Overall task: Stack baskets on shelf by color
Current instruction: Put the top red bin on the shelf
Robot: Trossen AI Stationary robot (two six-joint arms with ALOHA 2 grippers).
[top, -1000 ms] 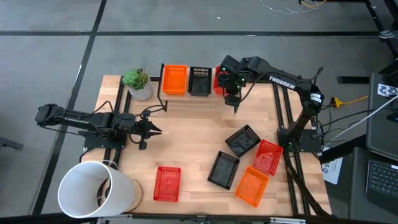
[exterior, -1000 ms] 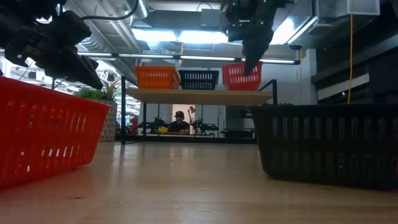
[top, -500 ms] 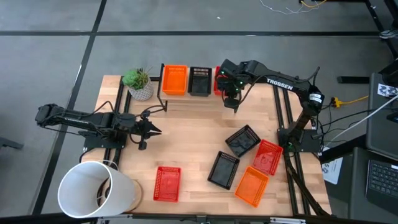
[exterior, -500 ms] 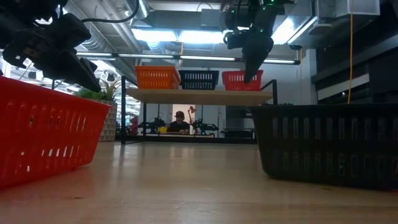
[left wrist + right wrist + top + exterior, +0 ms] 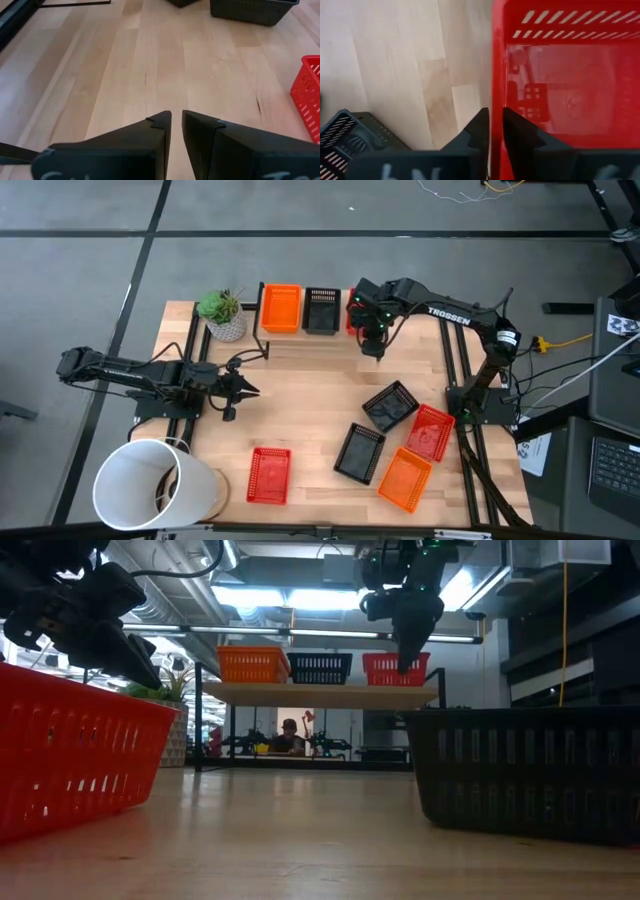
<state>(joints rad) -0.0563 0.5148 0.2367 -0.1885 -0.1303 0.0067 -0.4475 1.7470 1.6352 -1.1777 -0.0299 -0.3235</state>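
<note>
An orange basket [image 5: 280,308], a black basket [image 5: 321,310] and a red basket [image 5: 395,668] stand in a row on the shelf [image 5: 320,693] at the table's far edge. My right gripper [image 5: 491,125] hangs above the shelf's right end, shut on the red basket [image 5: 560,75], which the arm largely hides from above. Several more baskets rest on the table: red [image 5: 268,475], black [image 5: 360,452], black [image 5: 390,405], red [image 5: 430,430], orange [image 5: 405,478]. My left gripper [image 5: 176,125] waits shut over the table's left side. My right gripper pinches the red basket's side wall at its rim [image 5: 496,95], one finger inside the basket and one outside. The fingers [image 5: 408,655] come from above, pointing down. The basket sits level with its bottom on the shelf board.
A potted plant [image 5: 222,313] stands left of the shelf. A large white bucket [image 5: 155,485] lies at the table's near left corner. Bare wood stretches between my left gripper and the loose baskets.
My right gripper has moved down with the red basket. The basket, held tilted and raised above the board a second ago, now sits level on the shelf beside the black one.
</note>
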